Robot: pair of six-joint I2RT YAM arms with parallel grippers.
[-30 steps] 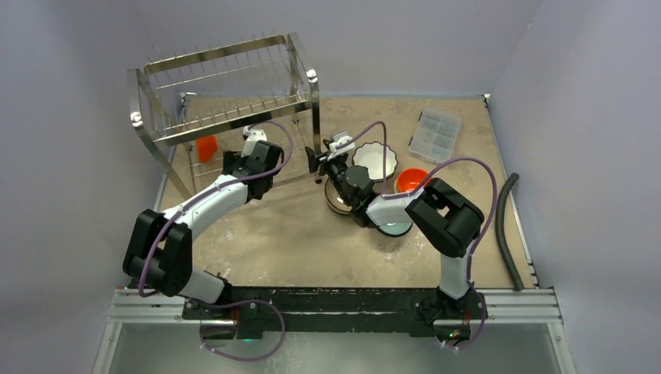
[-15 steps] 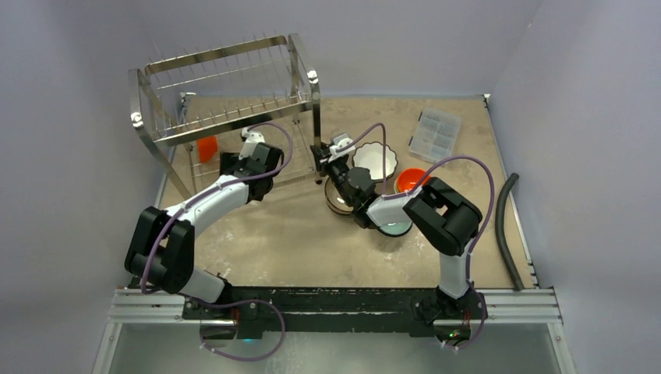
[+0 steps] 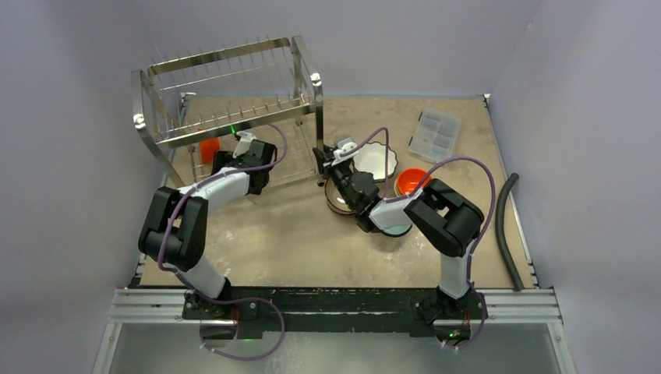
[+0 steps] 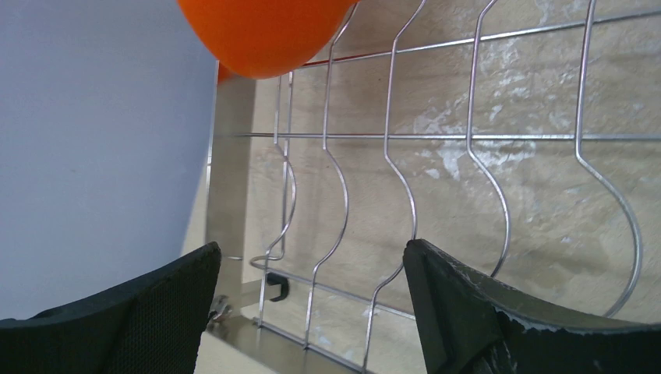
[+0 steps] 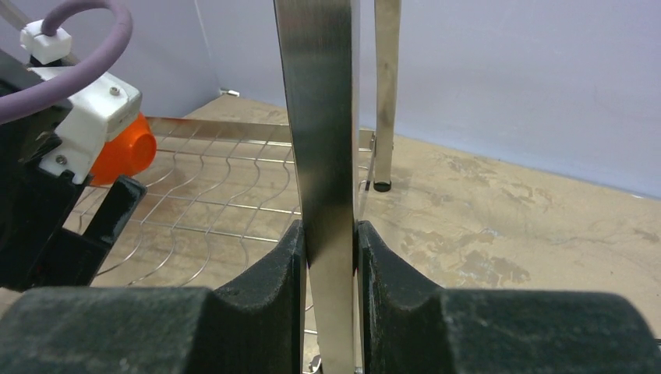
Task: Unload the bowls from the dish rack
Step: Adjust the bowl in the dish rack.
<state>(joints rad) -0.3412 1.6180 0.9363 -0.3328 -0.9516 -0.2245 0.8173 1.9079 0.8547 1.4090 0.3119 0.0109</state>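
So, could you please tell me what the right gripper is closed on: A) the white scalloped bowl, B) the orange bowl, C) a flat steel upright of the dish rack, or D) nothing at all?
C: the right wrist view shows the right gripper clamped from both sides on a flat steel upright of the dish rack.

No text, label, brand, number or sign can be read anywhere in these views.
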